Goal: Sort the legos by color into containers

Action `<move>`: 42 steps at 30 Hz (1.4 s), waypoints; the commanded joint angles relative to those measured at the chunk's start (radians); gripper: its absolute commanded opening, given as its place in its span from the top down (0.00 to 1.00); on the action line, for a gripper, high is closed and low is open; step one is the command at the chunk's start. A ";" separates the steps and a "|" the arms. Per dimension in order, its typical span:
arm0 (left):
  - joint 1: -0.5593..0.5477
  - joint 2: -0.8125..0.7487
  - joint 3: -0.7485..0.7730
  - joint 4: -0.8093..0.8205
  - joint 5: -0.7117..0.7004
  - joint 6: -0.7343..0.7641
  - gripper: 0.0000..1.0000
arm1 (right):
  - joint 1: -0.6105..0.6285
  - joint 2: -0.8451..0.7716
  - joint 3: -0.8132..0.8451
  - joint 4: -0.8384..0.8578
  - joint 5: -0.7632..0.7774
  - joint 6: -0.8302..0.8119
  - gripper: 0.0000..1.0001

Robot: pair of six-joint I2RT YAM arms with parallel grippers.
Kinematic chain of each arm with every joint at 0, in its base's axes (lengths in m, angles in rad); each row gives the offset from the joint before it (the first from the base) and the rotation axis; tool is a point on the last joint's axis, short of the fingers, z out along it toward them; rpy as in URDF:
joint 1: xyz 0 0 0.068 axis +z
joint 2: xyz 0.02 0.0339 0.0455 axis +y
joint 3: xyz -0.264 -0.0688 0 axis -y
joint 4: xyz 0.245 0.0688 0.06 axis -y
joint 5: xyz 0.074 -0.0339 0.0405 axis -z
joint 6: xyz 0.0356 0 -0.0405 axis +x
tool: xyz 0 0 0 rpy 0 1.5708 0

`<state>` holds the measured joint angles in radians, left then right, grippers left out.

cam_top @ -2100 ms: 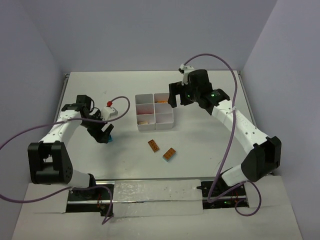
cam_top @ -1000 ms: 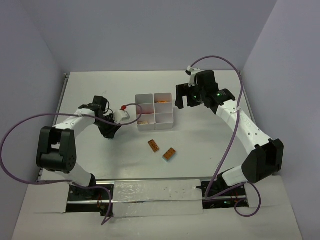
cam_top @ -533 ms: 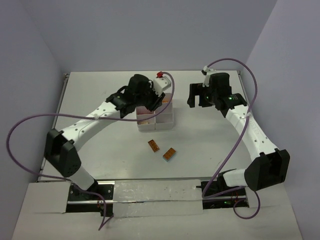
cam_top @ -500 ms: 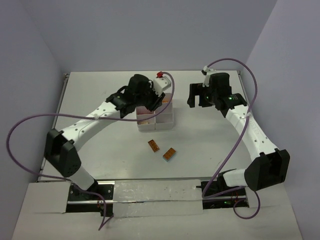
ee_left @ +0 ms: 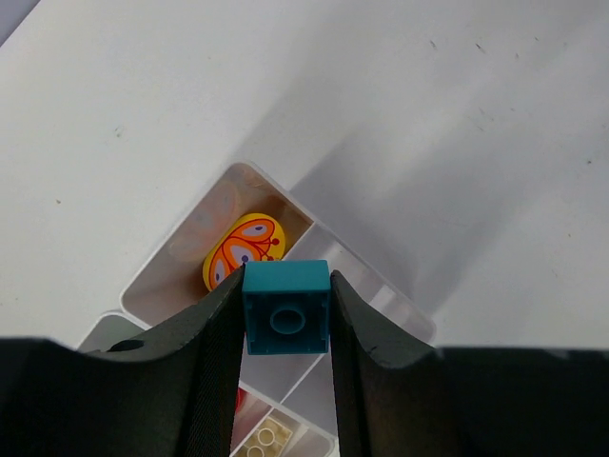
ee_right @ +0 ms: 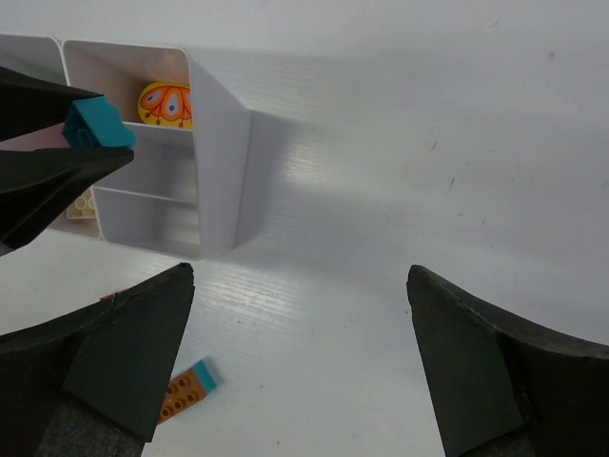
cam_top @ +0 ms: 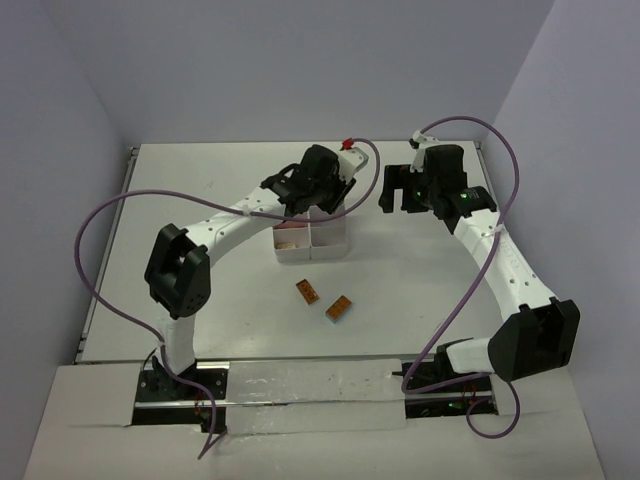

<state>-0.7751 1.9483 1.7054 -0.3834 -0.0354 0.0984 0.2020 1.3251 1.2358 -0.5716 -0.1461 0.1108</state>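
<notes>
My left gripper (cam_top: pixel 318 196) is shut on a teal lego (ee_left: pixel 285 307) and holds it above the back of the white tray (cam_top: pixel 312 250). In the left wrist view the gripper (ee_left: pixel 285 282) hangs over the tray (ee_left: pixel 176 252), near a compartment with a yellow butterfly piece (ee_left: pixel 245 249); a cream brick (ee_left: pixel 265 438) lies in another compartment. My right gripper (cam_top: pixel 400 190) is open and empty to the right of the tray. The right wrist view shows it (ee_right: pixel 300 276) above bare table, with the tray (ee_right: pixel 219 171) and the held teal lego (ee_right: pixel 98 124) at the upper left.
Two orange-brown legos (cam_top: pixel 307 292) (cam_top: pixel 339 309) lie on the table in front of the tray. One, with a teal end, shows in the right wrist view (ee_right: pixel 186 390). Purple cables loop over both arms. Grey walls stand close on the left, back and right.
My left arm has swung from the left side of the table to above the tray, carrying the teal lego. My right gripper has drawn back to the right, away from the tray.
</notes>
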 commanded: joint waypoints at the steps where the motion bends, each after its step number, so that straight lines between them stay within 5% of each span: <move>1: -0.006 0.028 0.064 -0.010 -0.028 -0.026 1.00 | -0.009 -0.034 0.011 0.029 0.004 0.004 0.00; 20: -0.013 0.026 0.004 -0.027 -0.019 -0.026 0.81 | -0.013 -0.025 0.013 0.030 -0.020 0.004 0.00; 30: -0.015 0.029 0.003 -0.048 0.003 -0.026 0.63 | -0.013 -0.008 0.031 0.025 -0.025 0.007 0.00; 36: -0.015 0.025 0.017 -0.054 0.018 -0.029 0.37 | -0.013 -0.001 0.037 0.021 -0.038 0.009 0.00; 42: -0.016 -0.003 0.033 -0.073 0.008 -0.037 0.33 | -0.013 -0.006 0.037 0.024 -0.028 0.009 0.00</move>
<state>-0.7837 1.9808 1.7008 -0.4391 -0.0364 0.0814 0.1955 1.3270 1.2362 -0.5719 -0.1752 0.1143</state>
